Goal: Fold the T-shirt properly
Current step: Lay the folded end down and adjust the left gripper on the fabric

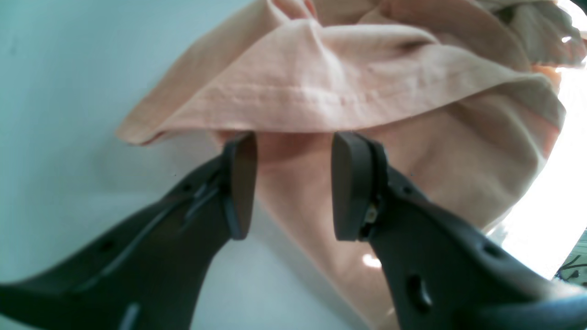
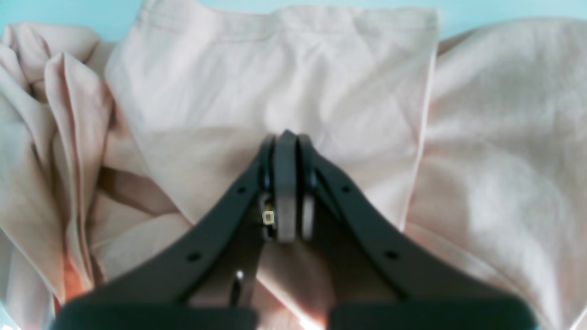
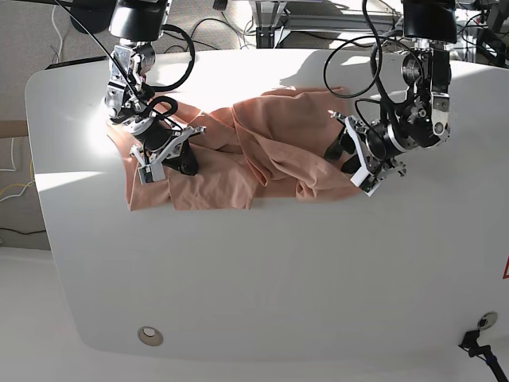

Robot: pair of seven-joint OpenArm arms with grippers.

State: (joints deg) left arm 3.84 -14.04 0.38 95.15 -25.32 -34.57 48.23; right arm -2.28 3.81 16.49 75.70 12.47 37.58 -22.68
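Observation:
The salmon-pink T-shirt (image 3: 238, 155) lies crumpled across the back half of the white table (image 3: 262, 270). In the base view, my left gripper (image 3: 339, 155) sits at the shirt's right edge. The left wrist view shows this gripper (image 1: 293, 142) open, its tips just under a folded hem of the T-shirt (image 1: 321, 87), with more cloth below the gap and nothing pinched. My right gripper (image 3: 184, 163) is over the shirt's left part. Its fingers (image 2: 286, 151) are shut together above a flat panel of the T-shirt (image 2: 284, 73), and no cloth shows between them.
Black cables (image 3: 350, 56) run over the table's back edge behind both arms. A round metal fitting (image 3: 149, 336) sits near the front-left corner. Bright sunlight falls across the back of the table. A bunched ridge of cloth (image 2: 59, 128) lies right of my right gripper.

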